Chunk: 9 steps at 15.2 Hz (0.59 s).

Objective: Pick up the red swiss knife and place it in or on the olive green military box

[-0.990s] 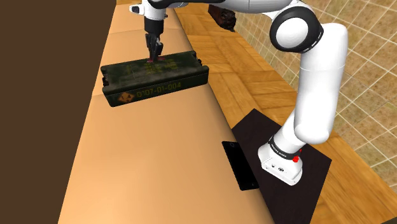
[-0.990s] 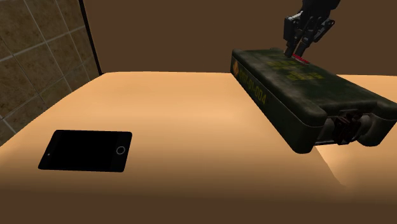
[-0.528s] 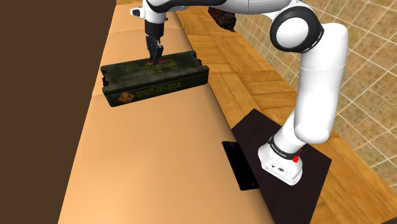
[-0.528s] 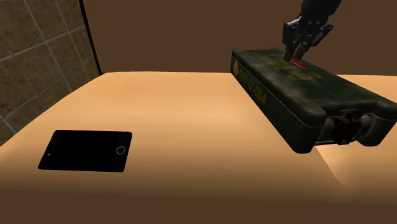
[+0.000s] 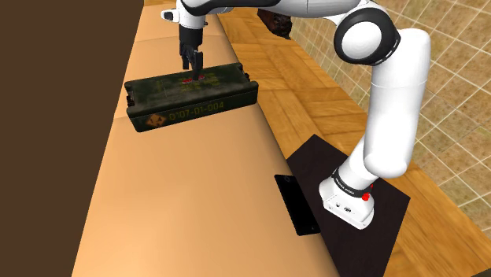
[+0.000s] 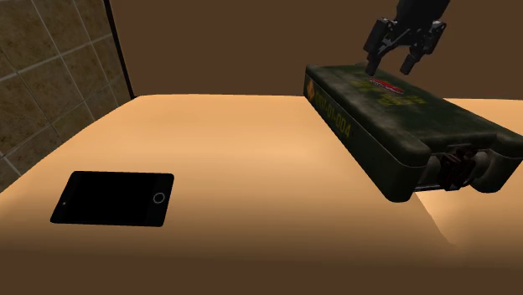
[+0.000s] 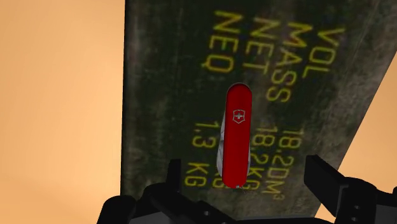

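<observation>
On the lid of the olive green box [image 5: 189, 98] we record item one: red swiss knife [image 7: 236, 137], lying flat over the yellow stencilled lettering [image 7: 280, 57], well inside the lid's edges and folded shut as far as we can tell. Item two: hand [image 6: 390, 64], hanging directly above the knife with its two black fingers [image 6: 371, 60] spread wide; the wrist view shows one finger on each side of the red handle, neither touching it, so we list the knife as not held. Item three: the box itself, closed, with its latch [image 6: 457, 163] at the near end in the second exterior view, resting on the tan desk [image 6: 235, 226]. Item four: black tablet [image 6: 113, 199], flat on the desk and well apart from the box, no part of the task. Status, in our judgement: picking and carrying are accounted for and the knife sits on its target, so placement looks complete. Outstanding: only lifting the hand straight up and clear without nudging the knife off the lid.
</observation>
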{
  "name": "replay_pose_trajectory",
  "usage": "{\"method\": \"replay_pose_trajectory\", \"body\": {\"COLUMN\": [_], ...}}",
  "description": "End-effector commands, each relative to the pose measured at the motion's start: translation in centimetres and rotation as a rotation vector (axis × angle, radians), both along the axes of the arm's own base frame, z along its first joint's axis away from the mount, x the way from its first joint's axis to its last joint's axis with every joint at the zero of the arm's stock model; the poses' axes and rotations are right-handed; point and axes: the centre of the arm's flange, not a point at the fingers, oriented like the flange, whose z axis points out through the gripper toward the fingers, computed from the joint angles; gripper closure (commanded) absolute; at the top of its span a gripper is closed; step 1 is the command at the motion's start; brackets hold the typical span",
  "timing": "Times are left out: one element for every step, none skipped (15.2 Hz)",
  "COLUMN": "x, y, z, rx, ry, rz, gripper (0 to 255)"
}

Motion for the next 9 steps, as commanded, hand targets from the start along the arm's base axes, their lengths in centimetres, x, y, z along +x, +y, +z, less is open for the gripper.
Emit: {"method": "replay_pose_trajectory", "body": {"x": [0.1,0.1,0.2,0.2,0.2,0.2,0.2,0.2,0.2], "y": [-0.2,-0.4,-0.5,-0.7,-0.7,-0.7,-0.7,-0.7,-0.7], "z": [1.3,2.6,3.9,4.9,4.9,4.9,4.9,4.9,4.9], "rx": [0.000,0.000,0.000,0.000,0.000,0.000,0.000,0.000,0.000], "ry": [0.000,0.000,0.000,0.000,0.000,0.000,0.000,0.000,0.000], "rz": [0.000,0.000,0.000,0.000,0.000,0.000,0.000,0.000,0.000], "gripper": [0,0,0,0,0,0,0,0,0]}}
